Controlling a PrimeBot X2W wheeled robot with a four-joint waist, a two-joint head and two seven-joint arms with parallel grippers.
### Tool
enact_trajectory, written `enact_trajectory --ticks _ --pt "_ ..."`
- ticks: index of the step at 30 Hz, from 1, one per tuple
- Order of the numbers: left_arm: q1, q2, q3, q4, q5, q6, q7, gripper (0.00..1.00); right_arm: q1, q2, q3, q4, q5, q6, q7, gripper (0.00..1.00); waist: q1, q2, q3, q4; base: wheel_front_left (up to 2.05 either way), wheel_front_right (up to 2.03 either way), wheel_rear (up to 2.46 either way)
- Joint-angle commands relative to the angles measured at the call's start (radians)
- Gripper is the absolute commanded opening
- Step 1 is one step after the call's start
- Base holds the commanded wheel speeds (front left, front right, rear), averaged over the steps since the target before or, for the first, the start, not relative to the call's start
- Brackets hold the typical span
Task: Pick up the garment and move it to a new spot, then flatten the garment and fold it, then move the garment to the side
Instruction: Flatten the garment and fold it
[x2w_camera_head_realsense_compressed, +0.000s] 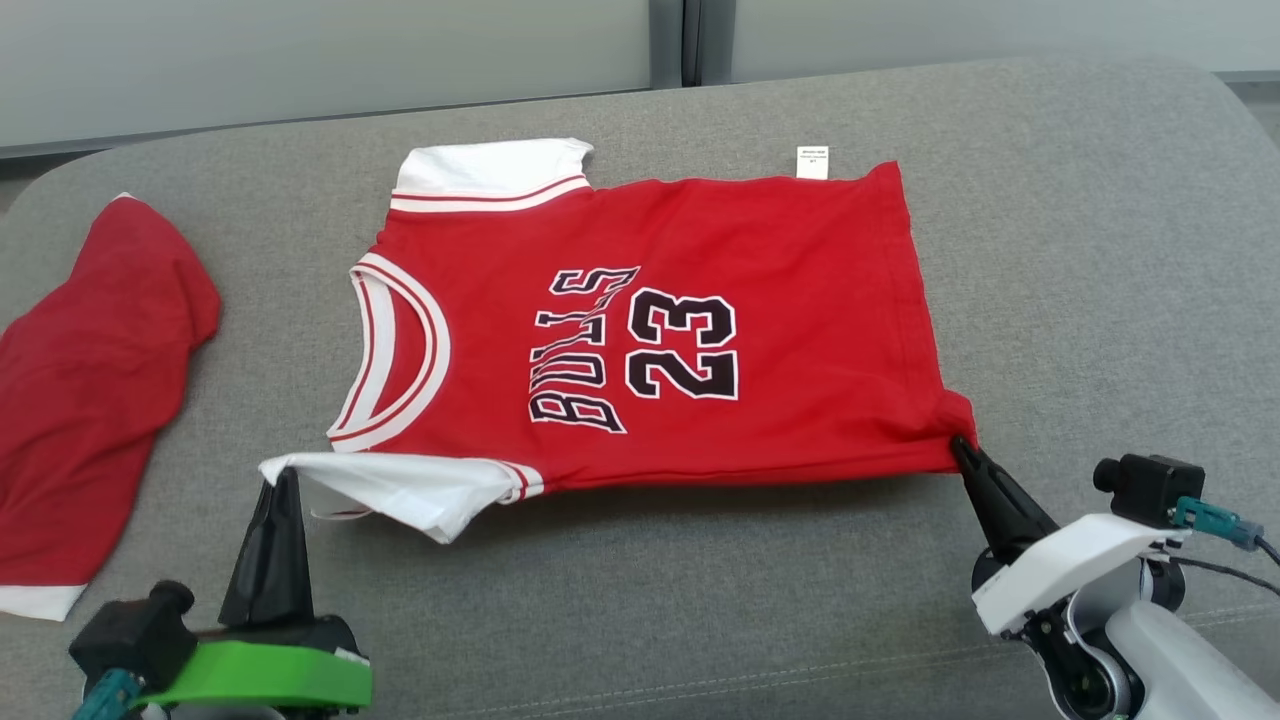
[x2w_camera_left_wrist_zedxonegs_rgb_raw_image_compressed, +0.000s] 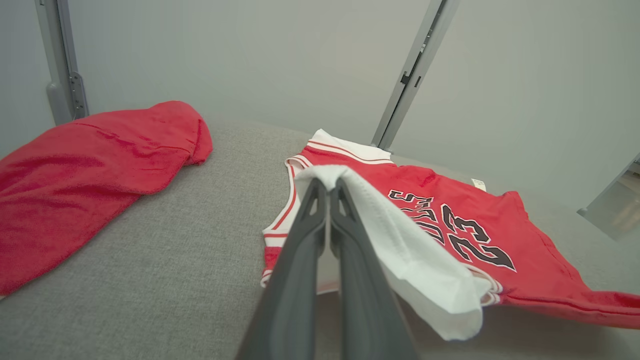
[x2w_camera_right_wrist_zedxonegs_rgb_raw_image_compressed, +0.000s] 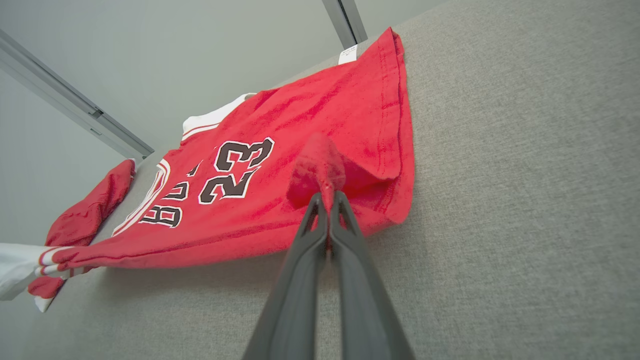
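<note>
Red and crumpled, a second cloth (x2w_camera_head_realsense_compressed: 90, 380) lies at the far left of the grey cushion (x2w_camera_head_realsense_compressed: 700, 610), well apart from the jersey (x2w_camera_head_realsense_compressed: 800, 300), with a strip of bare grey between them. My left fingers (x2w_camera_head_realsense_compressed: 283, 490) are pressed together on the white sleeve (x2w_camera_head_realsense_compressed: 400, 492) at the jersey's near-left corner. In my left wrist view the white fabric sits over their tips and hangs down their right side.

The jersey lies across the middle of the cushion, printed side up, with its neck toward the left and its hem toward the right. Its far sleeve is close to the back edge of the cushion, and a small white label (x2w_camera_head_realsense_compressed: 812, 162) sticks out at the far-right corner. The near edge runs almost straight between my two grips and has a shadow under it.

My right fingers (x2w_camera_head_realsense_compressed: 962, 447) are closed tight, pinching the near-right hem corner. In my right wrist view a bunched nub of red fabric stands just above their tips.

There is bare cushion all along the front, below the near edge. A wide bare stretch runs to the right of the hem, out to the cushion's rounded corner. Behind the jersey there is little room before the pale wall panels (x2w_camera_head_realsense_compressed: 300, 60)
</note>
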Motion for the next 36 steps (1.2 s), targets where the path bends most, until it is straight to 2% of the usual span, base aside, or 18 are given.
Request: enact_trajectory --ticks 1,9,13,18,28,36 --pt "-0.031 0.016 -0.005 -0.006 0.012 -0.006 0.005 0.00 -0.023 -0.004 -0.006 -0.006 -0.004 0.000 0.009 0.00 0.0001 -0.0001 0.002 -0.004 0.00 0.00 0.00" --pt "-0.224 0.112 -0.068 0.069 0.033 -0.029 0.081 0.00 -0.131 0.011 -0.001 0.031 -0.037 0.000 0.079 0.00 0.0001 -0.0001 0.019 -0.023 0.00 0.00 0.00" --pt "-0.317 0.163 -0.097 0.140 0.029 -0.034 0.111 0.00 -0.206 0.030 0.011 0.088 -0.037 0.000 0.105 0.00 0.0001 -0.0001 0.036 -0.043 0.00 0.00 0.00" --pt "-0.418 0.199 -0.132 0.251 -0.001 -0.037 0.126 0.00 -0.303 0.058 0.043 0.180 -0.028 0.000 0.116 0.00 0.0001 -0.0001 0.066 -0.061 0.00 0.00 0.00" --pt "-0.607 0.248 -0.273 0.490 -0.069 -0.039 0.097 0.00 -0.476 0.111 0.135 0.389 0.007 0.000 0.100 0.00 0.0001 -0.0001 0.122 -0.072 0.00 0.00 0.00" --pt "-0.694 0.260 -0.363 0.623 -0.122 -0.039 0.063 0.00 -0.553 0.141 0.205 0.488 0.034 0.000 0.066 0.00 0.0001 -0.0001 0.144 -0.071 0.00 0.00 0.00"
